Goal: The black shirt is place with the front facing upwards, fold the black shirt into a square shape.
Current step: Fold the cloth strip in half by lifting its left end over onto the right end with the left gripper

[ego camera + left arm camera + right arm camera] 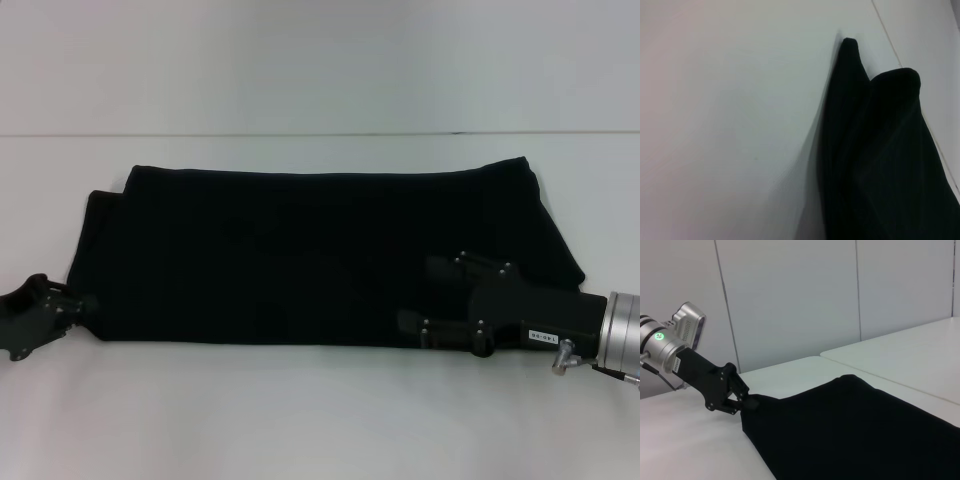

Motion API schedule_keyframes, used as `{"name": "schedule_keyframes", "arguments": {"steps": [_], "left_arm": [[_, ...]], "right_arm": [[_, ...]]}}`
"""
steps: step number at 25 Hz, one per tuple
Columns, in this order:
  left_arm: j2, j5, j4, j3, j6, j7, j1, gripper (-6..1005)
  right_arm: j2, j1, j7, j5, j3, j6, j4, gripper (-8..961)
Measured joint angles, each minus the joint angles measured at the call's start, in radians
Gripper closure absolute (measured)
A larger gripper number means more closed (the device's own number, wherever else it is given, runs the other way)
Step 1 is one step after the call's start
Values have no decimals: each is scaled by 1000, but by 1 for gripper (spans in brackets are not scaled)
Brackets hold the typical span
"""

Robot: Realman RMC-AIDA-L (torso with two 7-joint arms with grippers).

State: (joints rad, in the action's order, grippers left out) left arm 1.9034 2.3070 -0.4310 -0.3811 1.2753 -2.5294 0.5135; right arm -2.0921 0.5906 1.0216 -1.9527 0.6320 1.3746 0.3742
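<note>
On the white table (pixel 320 60) lies one black shirt (pixel 300 250), folded into a wide band. At its left near corner, the left gripper (pixel 85 303) is pinched onto the cloth. Over the right near part, the right gripper (pixel 415 295) hovers, fingers spread, holding nothing.

White table (pixel 320 410) before a pale panelled wall (pixel 790 300).

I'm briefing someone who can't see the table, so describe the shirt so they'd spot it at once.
On the white table in front of the robot, the shirt is the wide black cloth band across the middle. The left tool is at its near left corner, the right tool over its near right part. It is soft and matte, unlike the hard tools.
</note>
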Motion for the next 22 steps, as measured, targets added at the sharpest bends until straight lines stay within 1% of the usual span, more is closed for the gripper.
{"name": "schedule_keyframes", "arguments": {"steps": [1, 10, 12, 13, 14, 15, 16, 18, 22], "left_arm": [[0, 0, 0, 1, 0, 2, 0, 811], [-1, -8, -24, 6, -2, 17, -9, 905], [-4, -8, -36, 9, -2, 17, -12, 926], [-10, -8, -43, 13, -2, 17, -14, 926], [-10, -8, -43, 13, -2, 17, -14, 926], [-32, -4, -53, 26, -4, 15, -15, 927], [-33, -3, -53, 26, -4, 15, -15, 927], [-54, -1, -64, 40, -11, 12, -18, 927], [-74, 5, -99, 73, -21, 6, -27, 927]], "right_arm": [[0, 0, 0, 0, 0, 0, 0, 39], [0, -5, 0, 1, -9, 1, 0, 38], [1, -8, 1, 2, -10, 1, 2, 38], [2, -9, 1, 3, -12, 1, 3, 38], [2, -10, 1, 4, -15, 1, 3, 39], [3, -12, 1, 5, -19, 1, 4, 39], [4, -13, 1, 5, -25, 2, 4, 39], [5, -20, 2, 6, -37, 5, 7, 39], [8, -36, 2, 6, -61, 7, 10, 38]]}}
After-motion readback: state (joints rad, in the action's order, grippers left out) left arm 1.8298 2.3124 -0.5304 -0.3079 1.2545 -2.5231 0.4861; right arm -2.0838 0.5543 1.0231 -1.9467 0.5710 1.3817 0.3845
